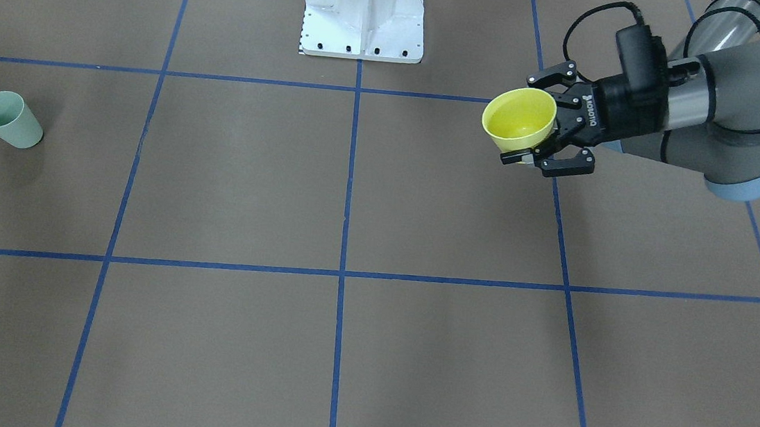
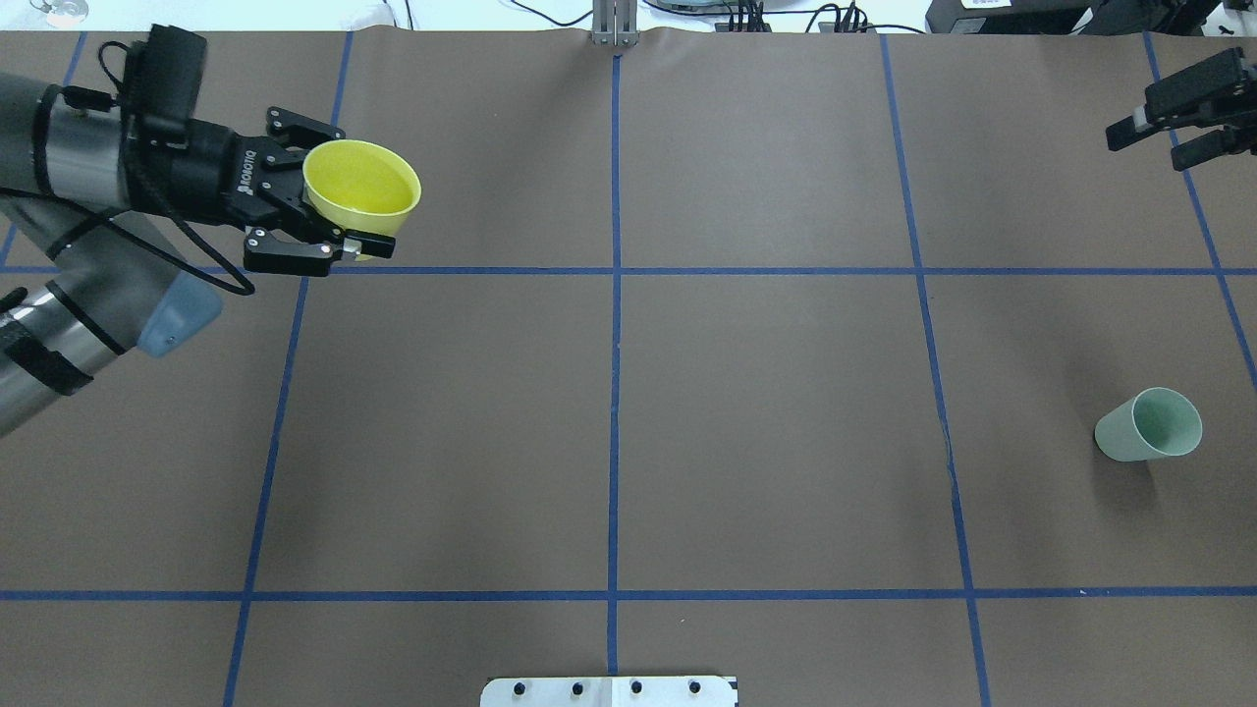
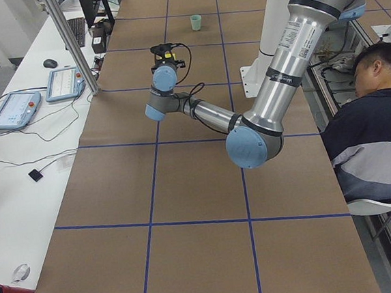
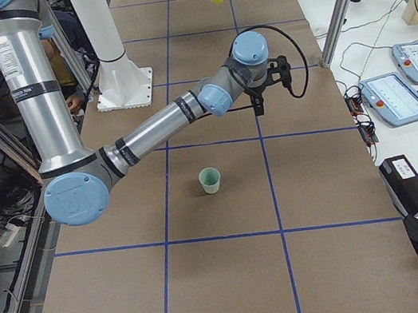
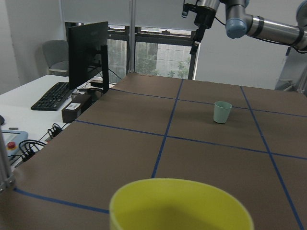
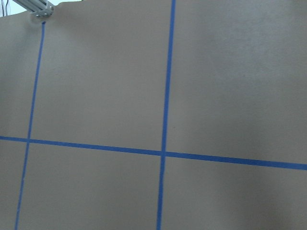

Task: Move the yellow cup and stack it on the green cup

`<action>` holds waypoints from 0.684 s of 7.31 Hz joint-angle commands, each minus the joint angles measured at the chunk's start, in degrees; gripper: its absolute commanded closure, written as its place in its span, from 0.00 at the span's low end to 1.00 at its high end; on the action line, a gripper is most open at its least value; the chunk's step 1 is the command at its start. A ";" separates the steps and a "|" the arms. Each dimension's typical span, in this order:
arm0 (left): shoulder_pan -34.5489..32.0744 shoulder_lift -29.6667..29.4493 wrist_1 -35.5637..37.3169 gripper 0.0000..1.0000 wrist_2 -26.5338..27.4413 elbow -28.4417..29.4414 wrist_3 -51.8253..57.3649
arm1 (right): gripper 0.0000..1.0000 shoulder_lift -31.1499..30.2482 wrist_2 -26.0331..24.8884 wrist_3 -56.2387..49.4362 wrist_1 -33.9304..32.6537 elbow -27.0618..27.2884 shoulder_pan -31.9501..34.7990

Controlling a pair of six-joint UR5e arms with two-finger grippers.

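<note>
My left gripper (image 2: 355,201) is shut on the yellow cup (image 2: 361,187) and holds it above the table at the far left, its mouth tilted toward the table's middle. The gripper (image 1: 527,119) and the cup (image 1: 520,119) also show in the front view, and the cup's rim (image 5: 180,206) fills the bottom of the left wrist view. The green cup (image 2: 1149,424) stands upright on the table at the right side, also seen in the front view (image 1: 9,118) and the left wrist view (image 5: 222,111). My right gripper (image 2: 1151,142) is open and empty, at the far right, well beyond the green cup.
The white robot base (image 1: 364,17) stands at the table's middle edge. Blue tape lines divide the brown table. A person (image 3: 378,123) sits beside the table on the robot's side. A monitor and keyboard (image 5: 55,96) lie on a desk past the far edge.
</note>
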 commanded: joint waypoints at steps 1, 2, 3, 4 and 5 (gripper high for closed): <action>7.64 -0.98 2.78 1.00 9.41 1.12 2.91 | 0.00 5.80 -1.26 12.45 0.07 2.94 -5.85; 11.34 -1.94 2.78 1.00 14.78 1.74 3.00 | 0.00 8.70 -4.41 18.93 0.07 4.87 -9.71; 13.81 -3.86 2.78 1.00 18.14 3.40 2.92 | 0.00 11.68 -8.96 25.52 0.07 6.28 -14.09; 15.40 -5.54 2.78 1.00 20.08 5.07 2.91 | 0.00 14.15 -13.36 29.33 0.07 6.38 -18.40; 17.33 -6.86 2.78 1.00 22.28 5.95 2.91 | 0.00 16.35 -17.58 31.20 -0.27 5.95 -22.45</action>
